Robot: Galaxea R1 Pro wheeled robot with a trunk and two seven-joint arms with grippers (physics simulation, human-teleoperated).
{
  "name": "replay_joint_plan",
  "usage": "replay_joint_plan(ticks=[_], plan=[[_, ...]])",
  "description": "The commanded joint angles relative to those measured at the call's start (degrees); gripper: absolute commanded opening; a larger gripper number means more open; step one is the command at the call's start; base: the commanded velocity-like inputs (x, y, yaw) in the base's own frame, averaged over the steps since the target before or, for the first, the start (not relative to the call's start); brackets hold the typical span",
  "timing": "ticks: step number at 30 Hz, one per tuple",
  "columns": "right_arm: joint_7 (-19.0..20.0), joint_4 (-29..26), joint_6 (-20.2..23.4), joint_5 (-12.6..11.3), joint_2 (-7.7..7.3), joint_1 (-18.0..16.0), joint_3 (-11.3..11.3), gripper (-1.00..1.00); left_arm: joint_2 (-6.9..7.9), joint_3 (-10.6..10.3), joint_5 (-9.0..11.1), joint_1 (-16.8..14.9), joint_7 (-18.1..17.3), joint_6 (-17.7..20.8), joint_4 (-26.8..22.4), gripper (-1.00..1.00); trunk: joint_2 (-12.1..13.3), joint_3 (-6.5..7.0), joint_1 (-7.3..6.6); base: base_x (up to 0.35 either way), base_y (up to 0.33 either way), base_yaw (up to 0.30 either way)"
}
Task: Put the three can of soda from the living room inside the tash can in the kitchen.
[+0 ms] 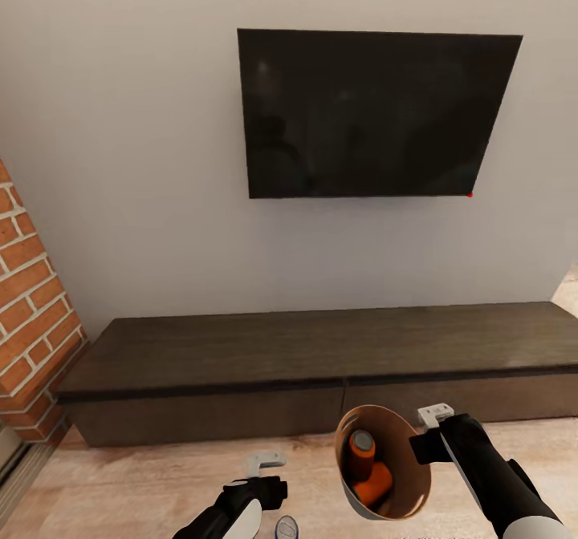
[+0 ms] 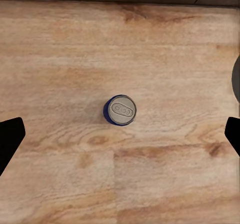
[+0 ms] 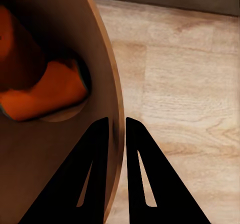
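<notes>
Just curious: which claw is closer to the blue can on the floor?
Left. The left claw hovers open right above the blue can; the right claw grips the bin rim.

Ahead of me a black wall-mounted TV (image 1: 373, 114) hangs on a pale grey wall (image 1: 128, 162). Below it runs a long low dark-wood cabinet (image 1: 321, 362). Red brickwork (image 1: 28, 322), probably a fireplace edge, stands at my left. Light wood floor (image 1: 120, 483) lies underneath.

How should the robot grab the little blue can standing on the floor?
Probably from straight above, fingers closing on its round sides just under the top. The blue can stands upright on the wood floor, and the open left gripper hangs over it, one finger on each side.
</notes>
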Motion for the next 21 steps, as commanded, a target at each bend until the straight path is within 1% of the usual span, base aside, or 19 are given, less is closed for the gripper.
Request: replay_joint_plan(ticks=[1,16,21], plan=[[0.30,-0.01,0.09,-0.69,0.02,-0.02,-0.02,-1.00,0.00,0.00,0.00,0.00,0.00,0.00,0.00,1.00,0.00,0.07,0.00,0.000,0.000,-0.186],[0.28,0.14,0.04,-0.81,0.06,1.03,0.02,-1.00,0.00,0.00,0.00,0.00,0.00,0.00,0.08,1.00,0.00,1.05,0.00,0.000,0.000,-0.178],[0.29,1.04,0.04,-0.81,0.13,1.10,0.02,-1.00,-0.03,0.02,0.00,0.00,0.00,0.00,0.47,1.00,0.00,1.33,0.00,0.000,0.000,-0.150]])
